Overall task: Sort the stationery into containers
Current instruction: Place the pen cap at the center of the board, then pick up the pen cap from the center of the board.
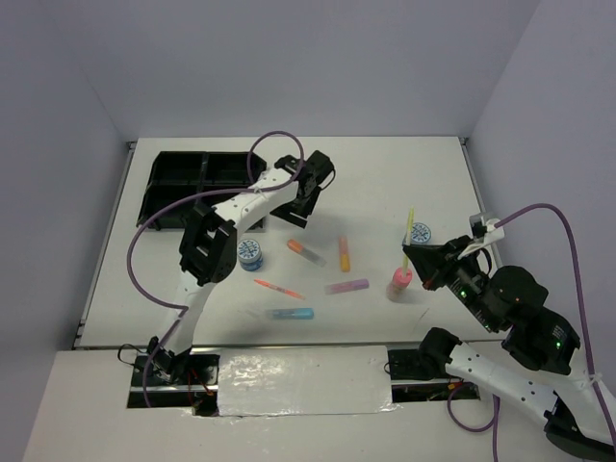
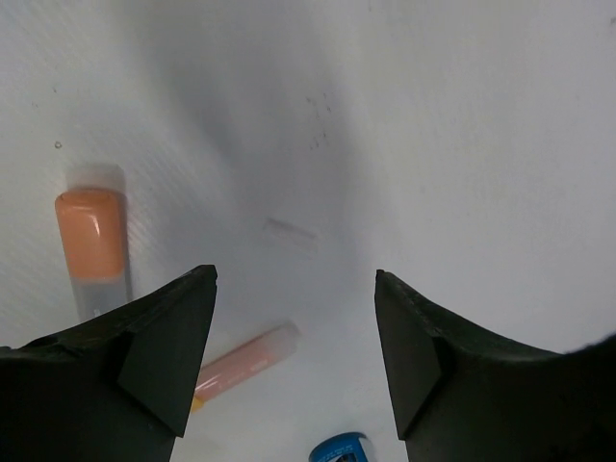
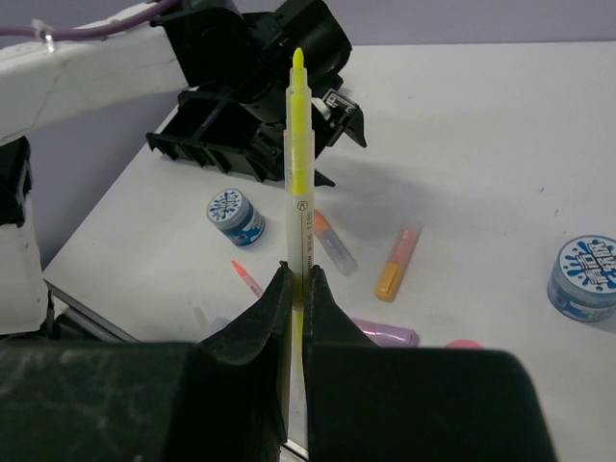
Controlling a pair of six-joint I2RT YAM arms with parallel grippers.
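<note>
My right gripper [image 3: 297,279] is shut on a thin yellow pen [image 3: 299,164] that stands upright above the table, beside the pink-capped bottle [image 1: 399,282]. My left gripper [image 2: 294,356] hangs open over bare table near the black divided tray [image 1: 192,178], nothing between its fingers. Below it lie an orange highlighter [image 2: 91,241] and a second orange one [image 2: 241,361]. Mid-table lie a purple highlighter [image 1: 346,286], a blue highlighter [image 1: 290,314] and a thin pink pen [image 1: 279,288]. One blue-white lidded jar [image 1: 252,253] sits by the left arm, another [image 1: 420,234] behind the held pen.
The tray stands at the far left corner, close to the table's left edge. White walls enclose the table on three sides. The left arm [image 1: 241,207] stretches over the left half, its purple cable looping above the tray.
</note>
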